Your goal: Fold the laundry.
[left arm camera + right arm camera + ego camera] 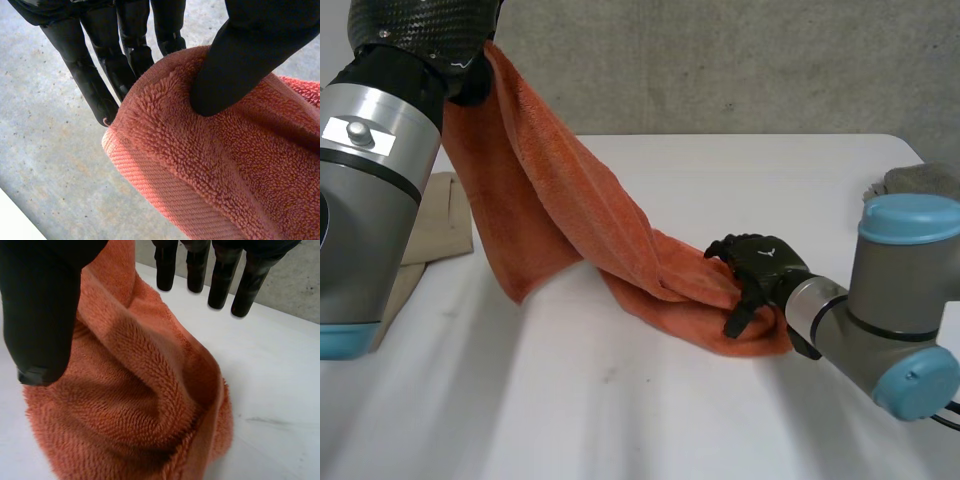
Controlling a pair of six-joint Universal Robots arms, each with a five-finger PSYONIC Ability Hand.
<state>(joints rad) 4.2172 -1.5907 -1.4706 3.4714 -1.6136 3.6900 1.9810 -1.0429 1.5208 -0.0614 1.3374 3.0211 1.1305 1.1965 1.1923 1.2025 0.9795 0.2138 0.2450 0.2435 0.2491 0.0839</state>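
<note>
An orange towel (570,210) hangs in a slant from my raised left hand (470,82) down to the white table (740,170). Its low end lies bunched on the table. In the left wrist view the thumb (240,65) presses the towel (225,165) near its ribbed hem against the fingers (90,85). My right hand (760,268) rests at the bunched low end. In the right wrist view its fingers (220,285) stand straight above the towel (140,400) and its thumb (40,315) is spread apart, gripping nothing.
A beige folded cloth (440,225) lies at the table's left, partly behind my left arm. A grey cloth (920,180) sits at the far right edge. A concrete wall stands behind the table.
</note>
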